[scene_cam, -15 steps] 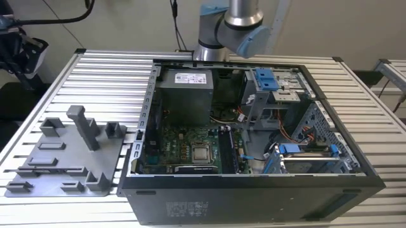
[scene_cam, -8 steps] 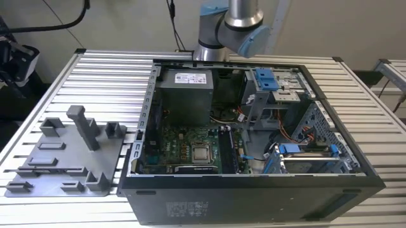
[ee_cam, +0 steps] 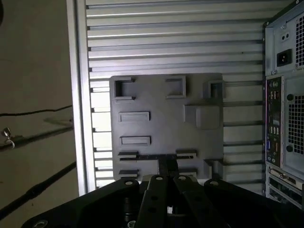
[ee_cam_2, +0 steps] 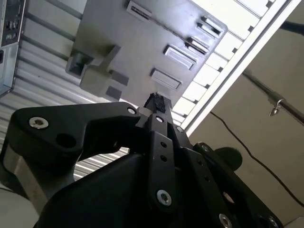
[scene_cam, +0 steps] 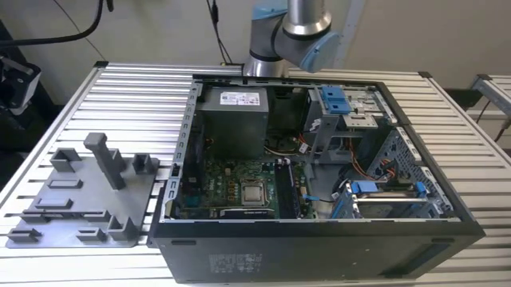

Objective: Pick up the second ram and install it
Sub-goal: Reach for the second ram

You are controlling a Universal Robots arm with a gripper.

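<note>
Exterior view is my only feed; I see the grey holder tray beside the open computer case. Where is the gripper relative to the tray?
Observer: In both wrist views the gripper hangs shut and empty above the holder tray, apart from it.
Operator: Anything to pick up there?
Observer: In the first wrist view the second ram shows as a thin dark stick on edge between two brackets of the tray, untouched.

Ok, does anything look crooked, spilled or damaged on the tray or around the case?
Nothing stands out. The tray lies flat on the table beside the open case, lined up with it, and its post stands upright. Nothing looks spilled or broken.
</note>
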